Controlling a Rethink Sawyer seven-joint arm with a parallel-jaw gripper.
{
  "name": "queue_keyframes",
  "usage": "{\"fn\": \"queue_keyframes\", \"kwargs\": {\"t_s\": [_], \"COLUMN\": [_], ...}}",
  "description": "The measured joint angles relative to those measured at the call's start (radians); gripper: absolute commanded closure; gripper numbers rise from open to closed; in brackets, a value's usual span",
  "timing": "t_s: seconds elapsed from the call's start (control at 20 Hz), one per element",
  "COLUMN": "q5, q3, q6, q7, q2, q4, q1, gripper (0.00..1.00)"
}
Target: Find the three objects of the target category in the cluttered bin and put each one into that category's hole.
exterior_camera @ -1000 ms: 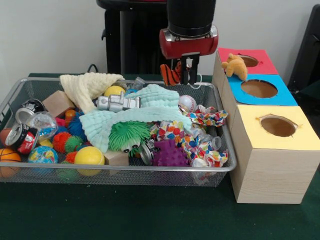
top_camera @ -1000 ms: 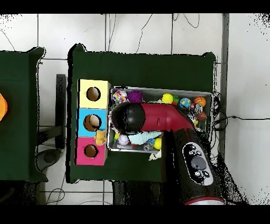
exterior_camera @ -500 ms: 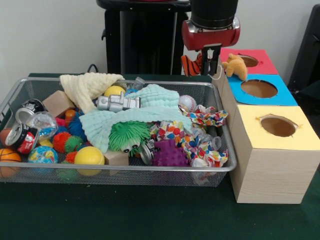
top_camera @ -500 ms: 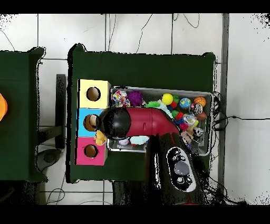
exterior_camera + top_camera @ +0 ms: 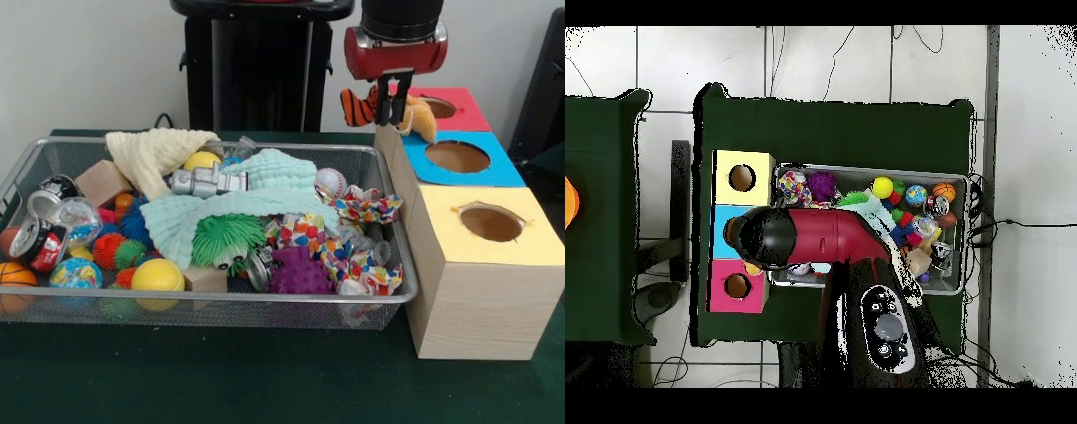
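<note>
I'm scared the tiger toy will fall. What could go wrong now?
Two things might go wrong. The gripper holds the striped tiger toy only by one end, so it could slip out before it reaches a hole. Also, an orange stuffed animal already lies on the boxes between the red hole and the blue hole. The tiger could bump it or land on top instead of going in.

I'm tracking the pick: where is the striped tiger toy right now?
In the front view the orange striped tiger toy hangs in the gripper, above the bin's far right corner, just left of the tan plush on the red-topped box.
</note>
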Motion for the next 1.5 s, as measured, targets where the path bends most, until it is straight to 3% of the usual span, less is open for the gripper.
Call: {"fn": "queue_keyframes", "kwargs": {"t_s": [0.95, 1.5], "q5": [0.047, 0.093], "q3": [-0.064, -0.098], "q6": [-0.155, -0.155], "q7": [0.0, 0.0], "q2": [0.097, 0.063], "q4": [0.019, 0.022], "q1": [0.058, 0.104], "gripper": [1.0, 1.0]}}
